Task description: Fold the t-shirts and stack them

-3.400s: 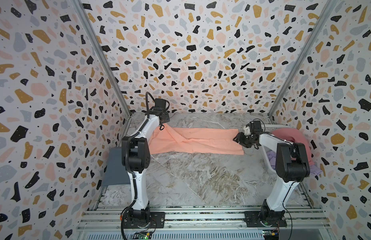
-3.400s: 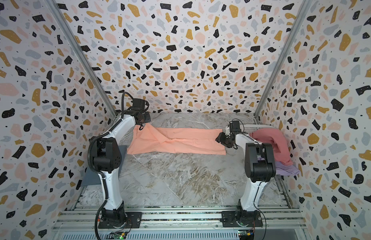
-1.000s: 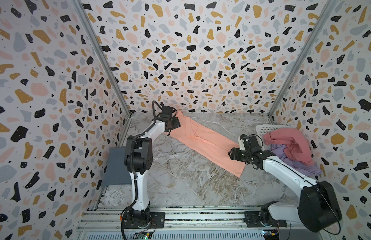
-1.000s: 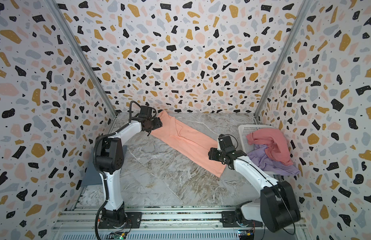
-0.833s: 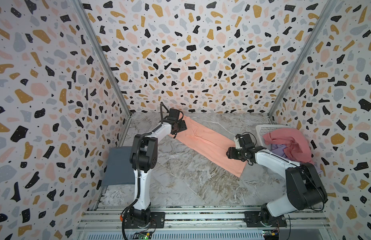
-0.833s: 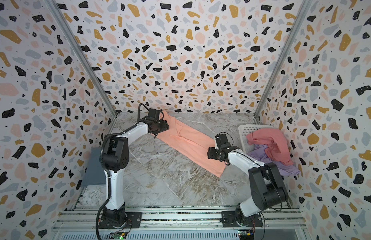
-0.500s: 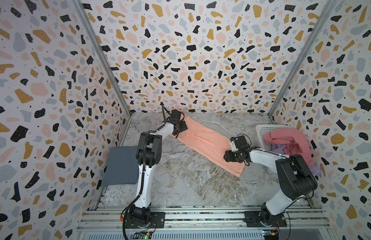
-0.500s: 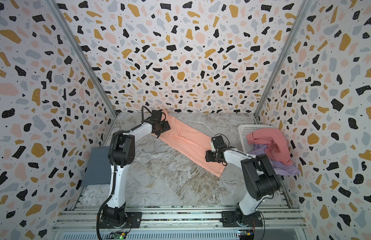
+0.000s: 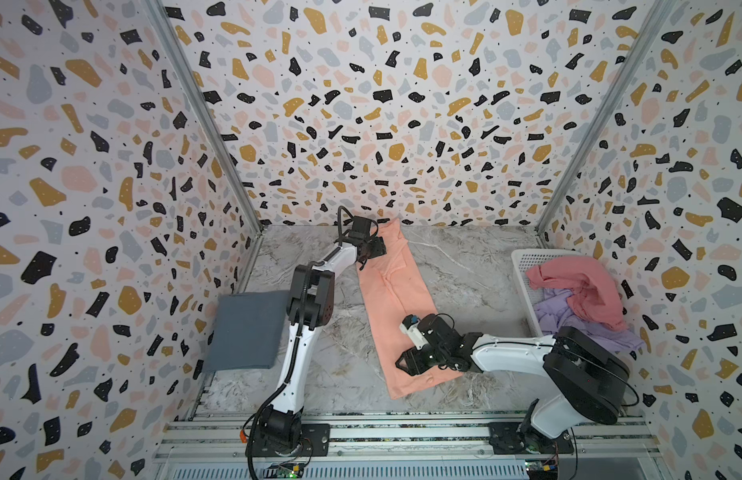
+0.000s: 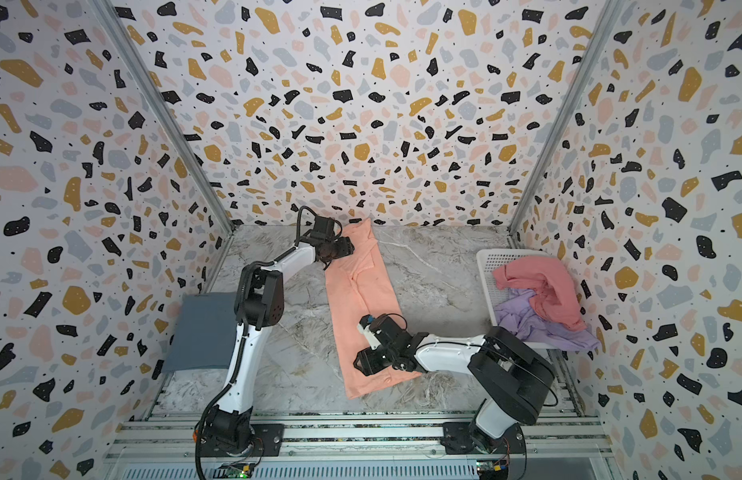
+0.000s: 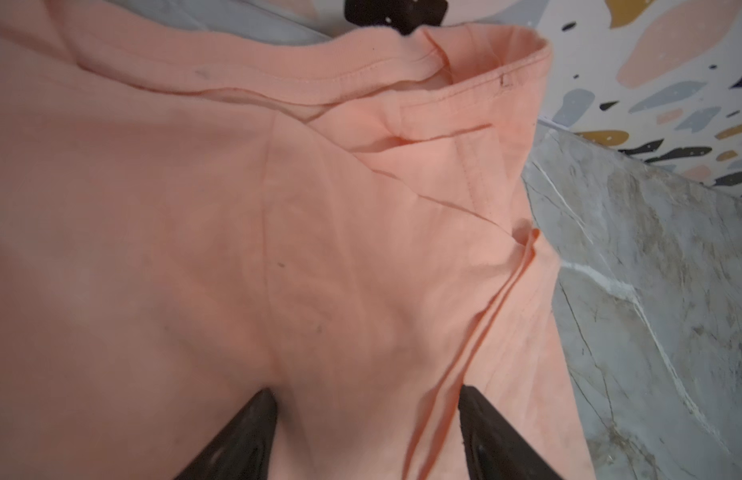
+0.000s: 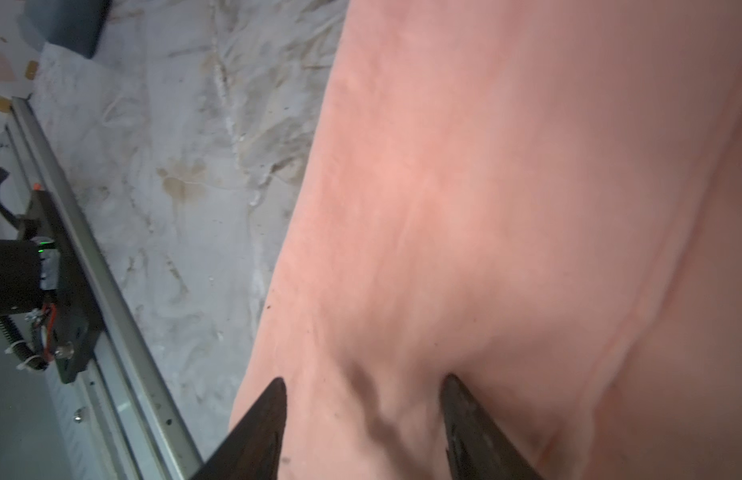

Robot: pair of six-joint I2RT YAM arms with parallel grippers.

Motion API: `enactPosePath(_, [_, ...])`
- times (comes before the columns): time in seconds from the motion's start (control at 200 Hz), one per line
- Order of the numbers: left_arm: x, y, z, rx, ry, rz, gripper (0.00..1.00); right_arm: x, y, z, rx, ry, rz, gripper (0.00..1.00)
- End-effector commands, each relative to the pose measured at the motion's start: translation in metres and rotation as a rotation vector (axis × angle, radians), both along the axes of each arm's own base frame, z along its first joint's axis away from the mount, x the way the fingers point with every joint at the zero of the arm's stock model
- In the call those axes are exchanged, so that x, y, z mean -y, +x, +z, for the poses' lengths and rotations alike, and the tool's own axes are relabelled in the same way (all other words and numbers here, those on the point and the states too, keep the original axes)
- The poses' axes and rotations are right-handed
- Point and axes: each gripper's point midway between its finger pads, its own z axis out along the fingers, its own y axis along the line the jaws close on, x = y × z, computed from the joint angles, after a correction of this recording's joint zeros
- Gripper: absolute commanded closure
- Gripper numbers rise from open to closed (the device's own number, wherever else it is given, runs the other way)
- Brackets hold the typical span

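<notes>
Peach t-shirt (image 9: 396, 299) in a long strip, left claw (image 9: 377, 248) spread apart on it, right claw (image 9: 404, 364) likewise

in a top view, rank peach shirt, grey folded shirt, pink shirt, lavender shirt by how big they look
1. peach shirt, long strip
2. grey folded shirt, partly hidden
3. pink shirt, close to the grey, so that order is unsure
4. lavender shirt, mostly covered by the pink one

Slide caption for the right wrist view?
Open right gripper resting on the peach t-shirt, marble table alongside.
</notes>
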Motion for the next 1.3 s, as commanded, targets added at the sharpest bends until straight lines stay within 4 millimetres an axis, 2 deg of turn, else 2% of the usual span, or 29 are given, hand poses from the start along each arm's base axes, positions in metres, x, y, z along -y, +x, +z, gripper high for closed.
enactPosePath(0.0, [0.012,-0.032,-0.046,-0.106,0.049,-0.093,0.28,0.040,-0.046,-0.059,-0.213,-0.236,-0.052,0.40])
enactPosePath(0.065, [0.014,-0.034,-0.047,-0.105,0.056,-0.113,0.28,0.039,-0.047,-0.060,-0.192,-0.242,-0.062,0.40])
enactPosePath(0.28, [0.022,-0.022,-0.045,-0.088,0.032,-0.122,0.28,0.045,-0.050,-0.068,-0.182,-0.246,-0.058,0.39])
enactPosePath(0.426, [0.043,-0.021,-0.047,-0.085,-0.024,-0.168,0.28,0.027,-0.055,-0.064,-0.200,-0.179,-0.014,0.39])
enactPosePath(0.516, [0.053,-0.022,-0.050,-0.080,-0.031,-0.192,0.28,0.020,-0.062,-0.070,-0.221,-0.189,0.011,0.39])
enactPosePath(0.626, [0.055,-0.020,-0.052,-0.071,-0.030,-0.177,0.28,0.026,-0.062,-0.079,-0.219,-0.237,0.014,0.39])
enactPosePath(0.726, [0.052,-0.017,-0.047,-0.070,-0.039,-0.163,0.28,0.034,-0.062,-0.077,-0.202,-0.267,0.024,0.39])
enactPosePath(0.816, [0.047,-0.013,-0.030,-0.056,-0.064,-0.142,0.28,0.044,-0.058,-0.071,-0.183,-0.291,0.006,0.39])
enactPosePath(0.921, [0.037,-0.009,0.001,-0.003,-0.082,-0.113,0.27,0.059,-0.052,-0.063,-0.177,-0.309,-0.027,0.39])
enactPosePath(1.006, [0.035,-0.007,0.026,0.018,-0.093,-0.124,0.27,0.059,-0.051,-0.048,-0.152,-0.273,-0.014,0.38])
enactPosePath(1.091, [0.041,-0.010,0.058,0.042,-0.125,-0.170,0.26,0.039,-0.059,-0.017,-0.130,-0.159,0.077,0.35])
enactPosePath(1.116, [0.044,-0.013,0.068,0.051,-0.138,-0.191,0.26,0.034,-0.060,-0.007,-0.115,-0.134,0.100,0.30])
enactPosePath(1.191, [0.045,-0.026,0.104,0.085,-0.154,-0.229,0.26,0.017,-0.061,0.023,-0.064,-0.069,0.153,0.29])
enactPosePath(1.247, [0.041,-0.041,0.128,0.096,-0.159,-0.240,0.26,0.011,-0.056,0.045,-0.022,-0.039,0.145,0.29])
enactPosePath(1.297, [0.037,-0.061,0.142,0.087,-0.161,-0.234,0.26,0.011,-0.046,0.063,0.015,-0.022,0.085,0.28])
